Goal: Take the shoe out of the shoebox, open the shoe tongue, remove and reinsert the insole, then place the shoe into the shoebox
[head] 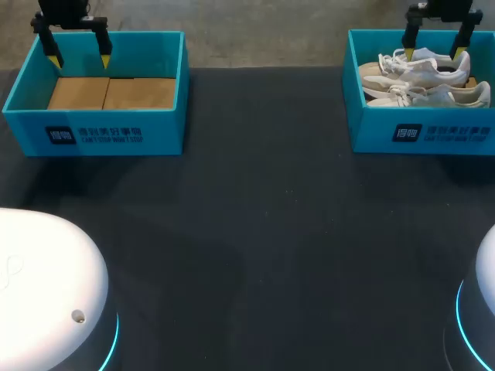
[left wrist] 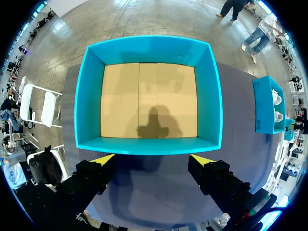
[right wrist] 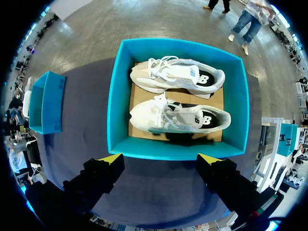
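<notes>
The right end effector [head: 434, 52], spread apart, hovers over the teal cardboard shoebox [head: 421, 135] holding two white laced sneakers [right wrist: 180, 118]. The left end effector [head: 79, 59], likewise apart, hovers over a second teal box [head: 100, 135] on the dark table [head: 263, 232].

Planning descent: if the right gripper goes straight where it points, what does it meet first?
Likely the nearer white sneaker in the teal shoebox, below the open right gripper. It could clip the shoebox's near wall instead; depth is unclear.
</notes>
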Tool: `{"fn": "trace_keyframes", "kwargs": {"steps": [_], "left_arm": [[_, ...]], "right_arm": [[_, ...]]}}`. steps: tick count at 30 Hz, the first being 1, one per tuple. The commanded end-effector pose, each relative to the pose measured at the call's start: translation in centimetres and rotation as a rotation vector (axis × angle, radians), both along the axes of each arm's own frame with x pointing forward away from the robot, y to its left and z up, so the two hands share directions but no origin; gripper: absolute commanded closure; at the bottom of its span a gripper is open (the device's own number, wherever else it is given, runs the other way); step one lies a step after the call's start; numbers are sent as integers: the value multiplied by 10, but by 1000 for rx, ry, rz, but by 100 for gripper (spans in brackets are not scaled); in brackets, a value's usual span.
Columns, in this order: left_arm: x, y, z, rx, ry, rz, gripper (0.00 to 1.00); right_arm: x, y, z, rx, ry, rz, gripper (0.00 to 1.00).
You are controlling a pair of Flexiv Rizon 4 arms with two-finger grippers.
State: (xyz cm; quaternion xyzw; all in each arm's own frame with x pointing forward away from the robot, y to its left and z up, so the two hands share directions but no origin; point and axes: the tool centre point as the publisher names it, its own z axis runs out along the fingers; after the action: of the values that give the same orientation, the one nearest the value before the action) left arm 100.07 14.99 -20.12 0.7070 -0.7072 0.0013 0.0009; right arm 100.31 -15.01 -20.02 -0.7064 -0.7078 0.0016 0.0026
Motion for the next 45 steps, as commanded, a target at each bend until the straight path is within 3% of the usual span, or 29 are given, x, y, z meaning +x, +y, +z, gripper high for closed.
{"fn": "trace_keyframes", "kwargs": {"steps": [1,2,16,19,20,24,45], "left_arm": [[0,0,0,1,0,0,0],[0,0,0,1,0,0,0],[0,0,0,1,0,0,0],[0,0,0,1,0,0,0],[0,0,0,1,0,0,0],[0,0,0,1,0,0,0],[0,0,0,1,0,0,0]], "right_arm": [[26,-1,19,3,4,2,0],[59,-2,41,20,15,0,0],[59,-2,41,20,15,0,0],[56,-41,43,4,4,-89,0],[57,-43,44,-4,2,-94,0],[53,-40,51,-5,-28,-98,0],[49,-45,52,11,-21,-127,0]]}}
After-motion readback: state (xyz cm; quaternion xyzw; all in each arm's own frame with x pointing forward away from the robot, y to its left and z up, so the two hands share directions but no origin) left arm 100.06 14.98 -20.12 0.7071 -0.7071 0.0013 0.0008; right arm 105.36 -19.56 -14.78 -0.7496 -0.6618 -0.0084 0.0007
